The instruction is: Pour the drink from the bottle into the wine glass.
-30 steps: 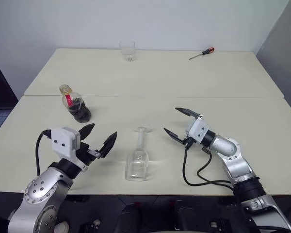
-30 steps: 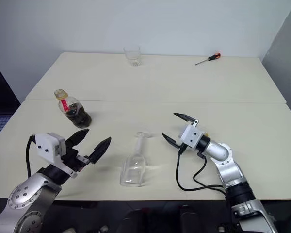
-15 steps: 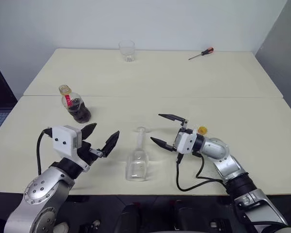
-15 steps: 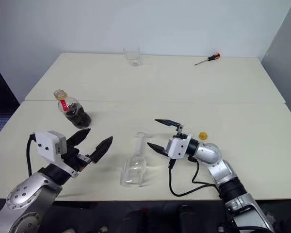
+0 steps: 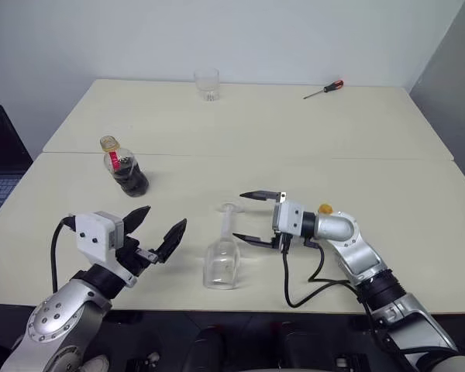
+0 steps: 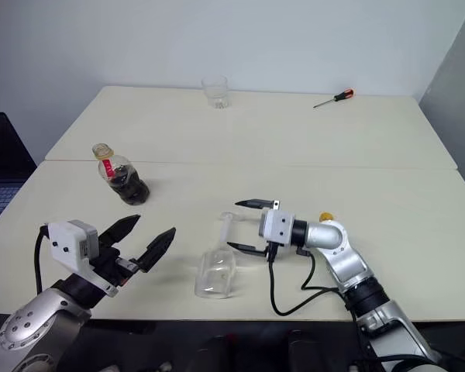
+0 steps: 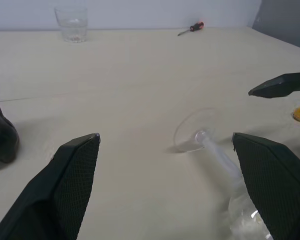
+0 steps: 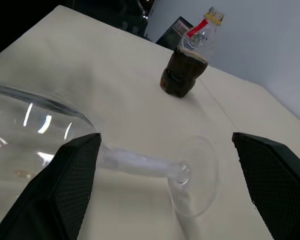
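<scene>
Cream table (image 5: pixel 387 139); wine glass (image 5: pixel 222 256) lies toppled, bowl faint; left gripper (image 5: pixel 156 229) and right gripper (image 5: pixel 257 217) released, empty.

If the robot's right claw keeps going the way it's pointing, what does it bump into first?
Most likely the stem of the wine glass lying on its side: the open right gripper points straight at it, fingers either side of the stem's line.

- Clear tumbler (image 5: pixel 207 84) upright at far edge of cream bench (image 5: pixel 294 132).
- Red-handled screwdriver (image 5: pixel 324 89) lying far right.
- Small yellow cap (image 5: pixel 325 208) near middle.
</scene>
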